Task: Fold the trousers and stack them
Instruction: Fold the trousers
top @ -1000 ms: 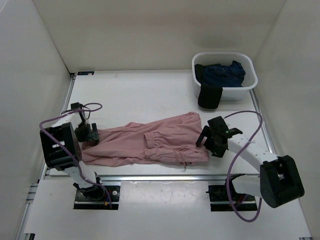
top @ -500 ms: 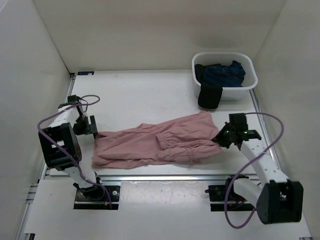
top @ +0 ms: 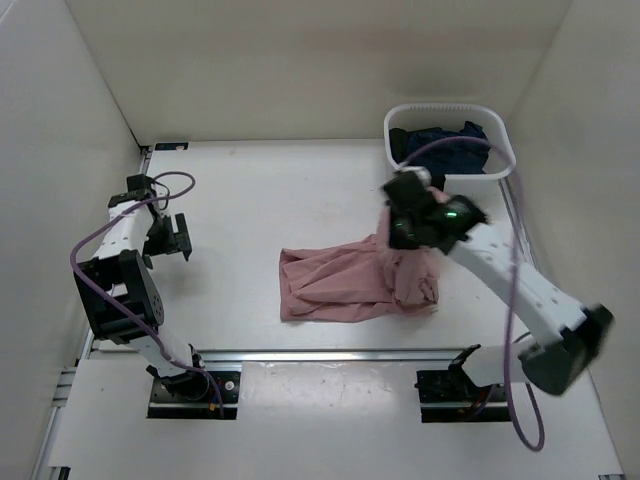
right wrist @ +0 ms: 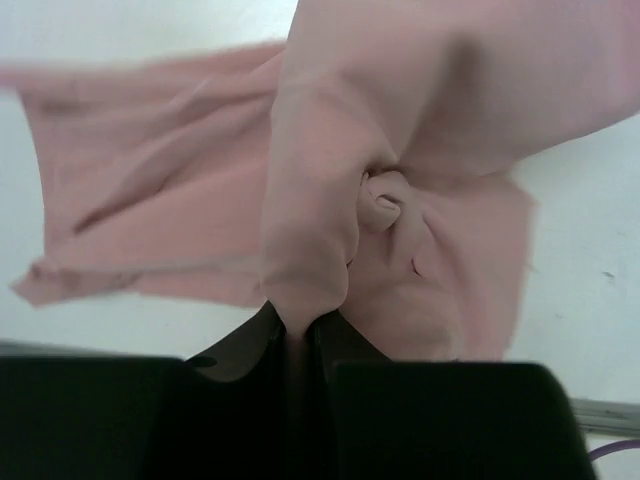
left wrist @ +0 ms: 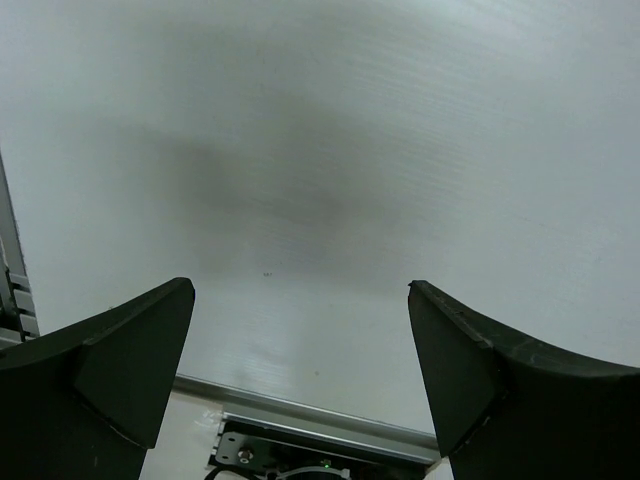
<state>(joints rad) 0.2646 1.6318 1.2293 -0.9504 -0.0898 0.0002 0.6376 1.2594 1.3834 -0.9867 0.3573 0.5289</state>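
The left claw (top: 172, 238) hangs wide open over bare tabletop (top: 260, 190), with nothing between its fingers (left wrist: 120, 380). The trousers (top: 335, 285) lie well off to its right and do not show in its wrist view. That is one risk. With this claw holding nothing, the leg end has no anchor, so a pull from the other side may drag the whole garment along instead of folding it.

The right claw (top: 408, 222) is clenched on a pinch of the pink fabric and raised off the tabletop. The rest of the cloth drapes below it and spreads to its left in a rumpled heap. In its wrist view the hold looks thin: a narrow fold wedged between the fingers, with the cloth twisted into a knot just past the tips. It could slip free, or it may have caught only one layer and give a crooked fold. The basket (top: 447, 107) sits near the claw's far side, where a backward swing could clip its rim.
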